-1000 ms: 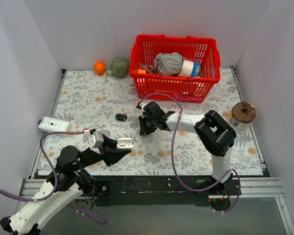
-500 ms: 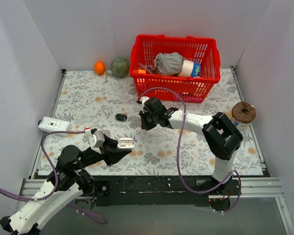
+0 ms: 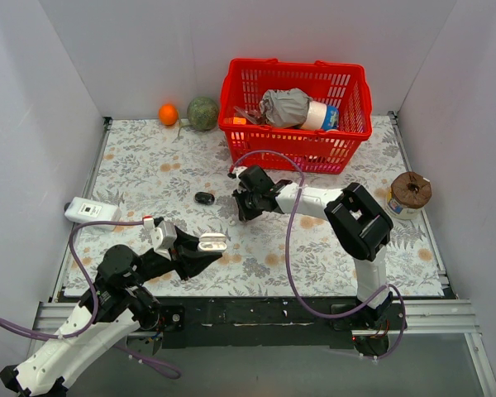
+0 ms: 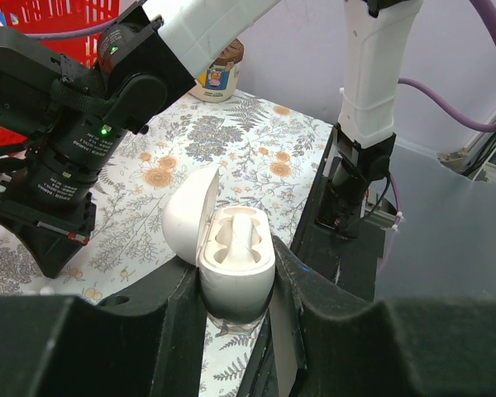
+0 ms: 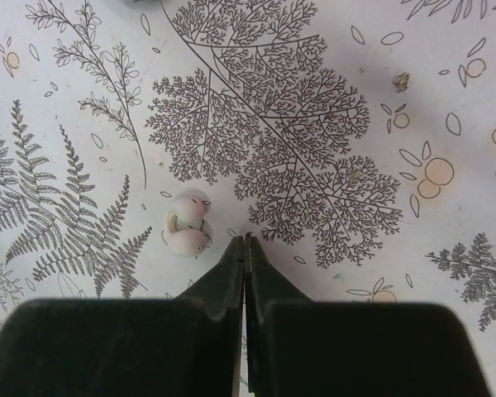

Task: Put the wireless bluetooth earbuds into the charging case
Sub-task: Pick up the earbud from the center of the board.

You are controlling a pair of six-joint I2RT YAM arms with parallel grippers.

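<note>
My left gripper (image 3: 200,251) is shut on the open white charging case (image 3: 212,242) and holds it above the mat's near edge. In the left wrist view the case (image 4: 231,248) sits between my fingers with its lid up and both sockets empty. My right gripper (image 3: 241,213) is shut and empty, tips down near the mat's middle. In the right wrist view its tips (image 5: 246,240) sit just right of a small white earbud (image 5: 188,231), apart from it. No black earbuds are visible.
A black oval pebble (image 3: 203,198) lies left of my right gripper. A red basket (image 3: 296,157) of items stands at the back. An orange (image 3: 168,114) and green ball (image 3: 202,113) sit back left, a white device (image 3: 91,212) left, a jar (image 3: 410,194) right.
My right gripper has shifted slightly toward the back and left, and its elbow has swung. My left arm and the case have not moved.
</note>
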